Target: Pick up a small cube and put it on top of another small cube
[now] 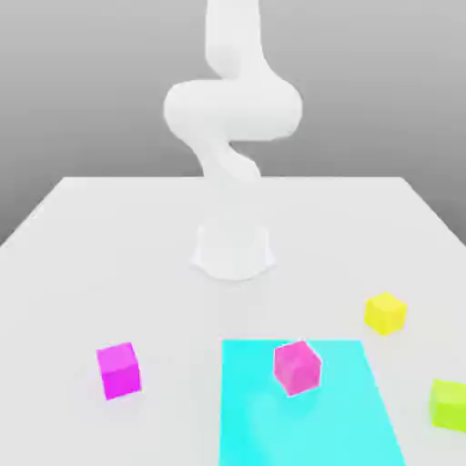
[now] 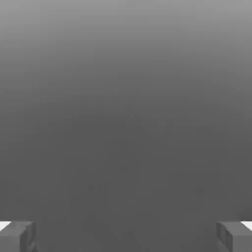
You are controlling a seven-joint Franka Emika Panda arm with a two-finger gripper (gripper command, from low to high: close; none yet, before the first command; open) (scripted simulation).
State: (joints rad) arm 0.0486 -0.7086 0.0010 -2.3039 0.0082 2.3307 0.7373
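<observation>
Open Gripper, Four Cubes Waiting on a White Table

We are seeing the gripper [image 2: 126,237] in the hand view, its two fingers standing wide apart with nothing between them, against a plain grey background. In the exterior view, the white arm [image 1: 233,109] is rising from its base [image 1: 234,252] in the upper middle of the frame and running out past the top edge.

On the white table [image 1: 155,237], we are finding the lime cube [image 1: 450,405] at the lower right, where the frame's edge is cutting it off. The magenta cube [image 1: 119,370] is sitting at the lower left, well apart from it. Between them, right of centre, the hot-pink cube [image 1: 298,368] is resting on a cyan patch [image 1: 300,423] that is reaching the bottom edge. The yellow cube [image 1: 385,313] is lying towards the right, above the lime one in the frame.
</observation>
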